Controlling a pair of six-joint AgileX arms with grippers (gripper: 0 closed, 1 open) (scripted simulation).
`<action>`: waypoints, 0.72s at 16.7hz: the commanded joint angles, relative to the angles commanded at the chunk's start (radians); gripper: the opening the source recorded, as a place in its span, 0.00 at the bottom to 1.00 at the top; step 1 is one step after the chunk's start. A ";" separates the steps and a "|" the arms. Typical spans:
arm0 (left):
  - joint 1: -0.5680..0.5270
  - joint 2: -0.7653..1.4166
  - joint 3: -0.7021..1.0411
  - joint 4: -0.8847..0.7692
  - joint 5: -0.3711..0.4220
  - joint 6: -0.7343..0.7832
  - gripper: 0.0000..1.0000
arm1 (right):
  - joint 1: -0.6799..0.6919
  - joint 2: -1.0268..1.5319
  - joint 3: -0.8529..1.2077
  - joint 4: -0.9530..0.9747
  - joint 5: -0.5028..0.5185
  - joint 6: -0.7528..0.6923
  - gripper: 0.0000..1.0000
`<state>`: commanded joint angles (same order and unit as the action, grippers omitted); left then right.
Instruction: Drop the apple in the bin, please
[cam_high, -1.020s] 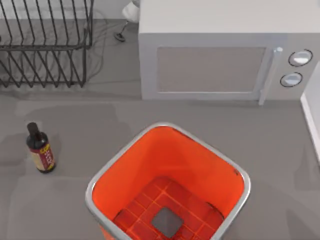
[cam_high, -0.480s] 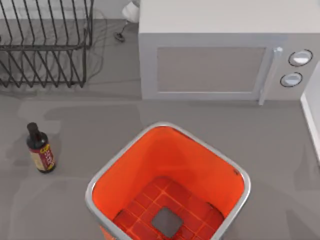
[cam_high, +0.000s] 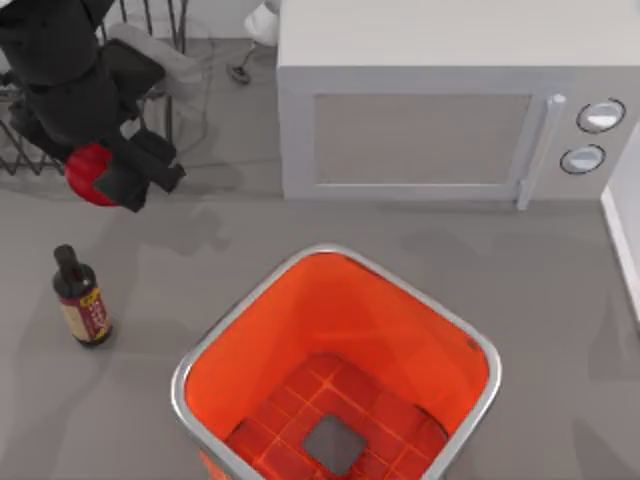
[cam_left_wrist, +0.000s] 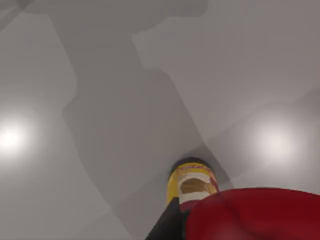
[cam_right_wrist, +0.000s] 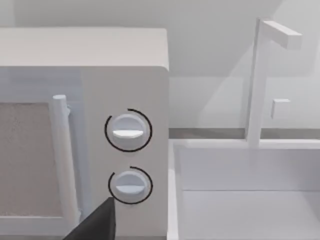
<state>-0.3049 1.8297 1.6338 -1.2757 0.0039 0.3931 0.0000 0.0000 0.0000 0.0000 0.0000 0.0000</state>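
- The bin (cam_high: 335, 365) sat nearest us, open-topped with its orange inside bare, so nothing had been dropped yet.
- Beyond the bin's left corner stood a dark bottle (cam_high: 82, 298).
- Farther from the bin, in front of the black wire rack (cam_high: 150, 130), our left gripper (cam_high: 128, 178) had just come into sight, fingers clamped on the red apple (cam_high: 88, 173).
- We judged the carry to the bin had begun.
- Our right gripper (cam_right_wrist: 97, 222) faced the microwave (cam_right_wrist: 85, 130) behind the bin; its fingers we couldn't tell.

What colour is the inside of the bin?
Bright orange-red, with a grey square on its gridded floor; the bin shows best in the top view.
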 joint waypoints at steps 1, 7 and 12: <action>-0.097 -0.018 -0.024 0.004 -0.003 0.030 0.00 | 0.000 0.000 0.000 0.000 0.000 0.000 1.00; -0.582 -0.129 -0.154 0.042 -0.025 0.176 0.00 | 0.000 0.000 0.000 0.000 0.000 0.000 1.00; -0.733 -0.174 -0.205 0.058 -0.039 0.230 0.00 | 0.000 0.000 0.000 0.000 0.000 0.000 1.00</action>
<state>-1.0379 1.6558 1.4286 -1.2172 -0.0351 0.6233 0.0000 0.0000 0.0000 0.0000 0.0000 0.0000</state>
